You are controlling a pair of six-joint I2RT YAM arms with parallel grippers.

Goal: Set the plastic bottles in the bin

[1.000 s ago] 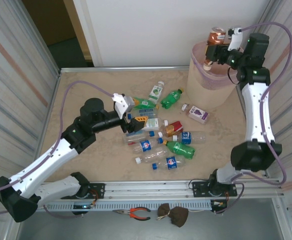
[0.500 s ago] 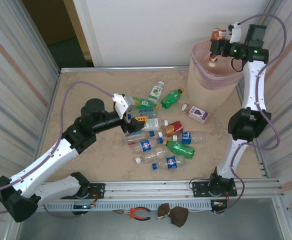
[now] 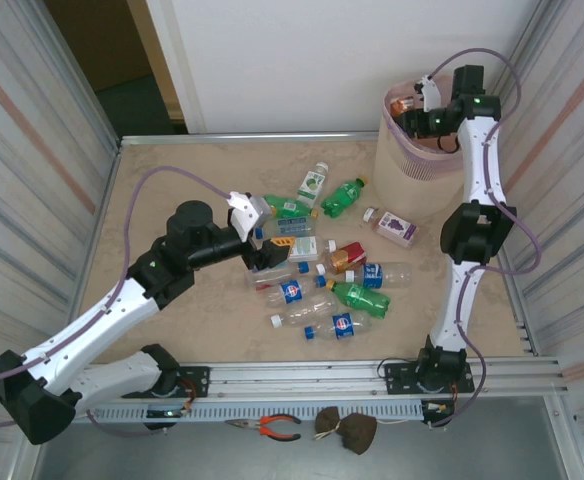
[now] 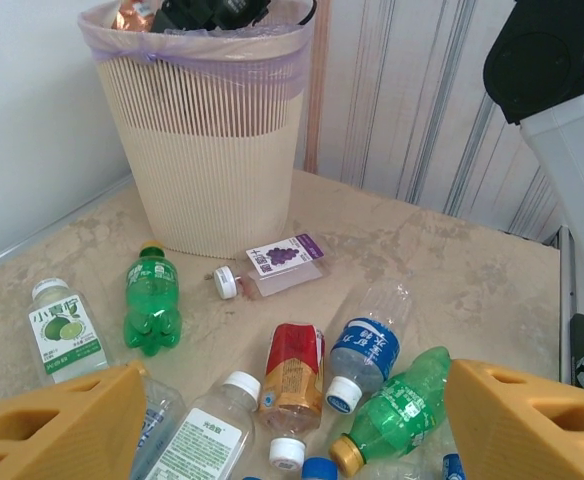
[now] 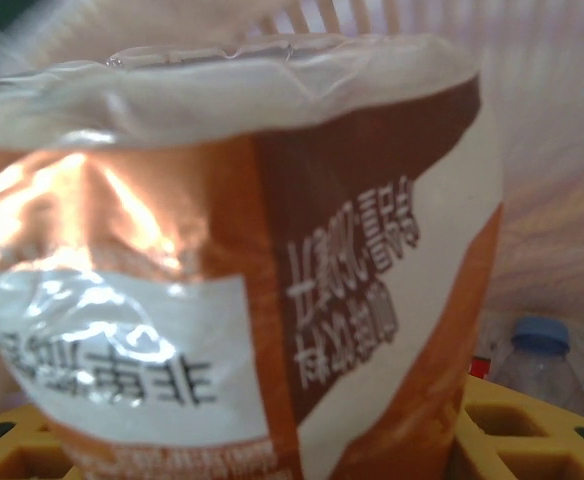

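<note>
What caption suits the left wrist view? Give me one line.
Open left jaws above scattered bottles on the table, with the bin standing beyond.

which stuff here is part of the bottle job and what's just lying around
Job:
- loose plastic bottles
- brown-labelled bottle held in the right fingers
- bin

Lying about:
- orange-handled pliers
- brown clump beside them
</note>
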